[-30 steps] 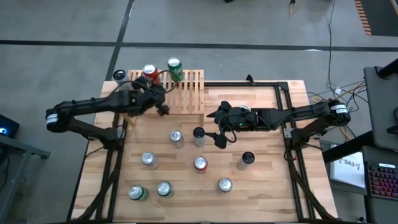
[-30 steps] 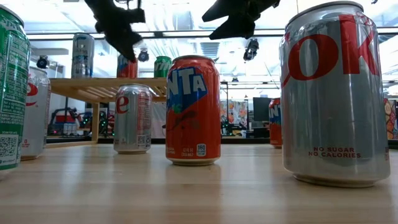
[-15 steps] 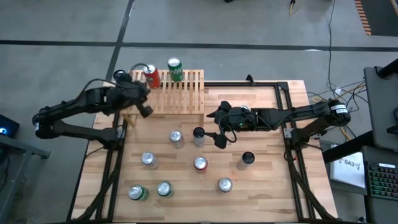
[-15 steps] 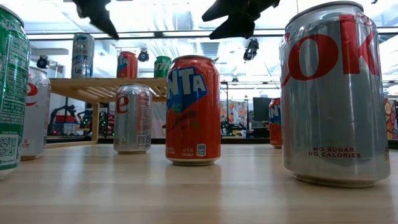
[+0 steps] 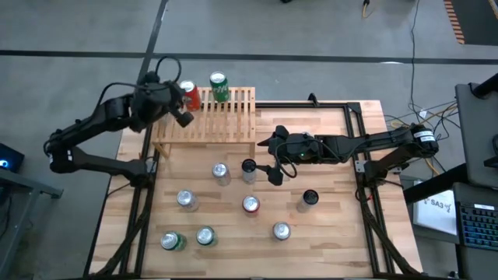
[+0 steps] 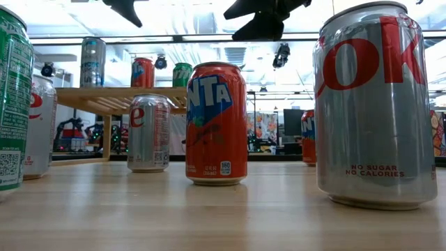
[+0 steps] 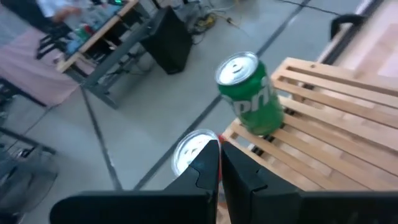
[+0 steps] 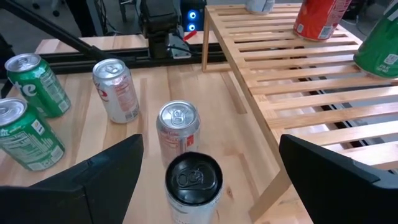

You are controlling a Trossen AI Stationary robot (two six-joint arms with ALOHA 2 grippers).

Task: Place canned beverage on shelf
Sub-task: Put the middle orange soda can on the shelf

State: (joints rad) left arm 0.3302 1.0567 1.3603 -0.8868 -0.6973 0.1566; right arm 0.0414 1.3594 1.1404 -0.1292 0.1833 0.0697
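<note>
Cans (image 5: 188, 95) occupy the shelf (image 5: 226, 117) upper left, several remain on the surface (image 5: 327, 233); left gripper (image 5: 184, 119) fingers closed, empty; right gripper (image 5: 274, 162) fingers open above a black can (image 5: 248, 167).

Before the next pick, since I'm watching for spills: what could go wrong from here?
The right gripper hangs open above the black-topped can, with a silver can close beside it; lowering it could knock that neighbour over. The left gripper, shut, hovers by the red can and green can near the shelf edge; a careless swing might push one off.
</note>
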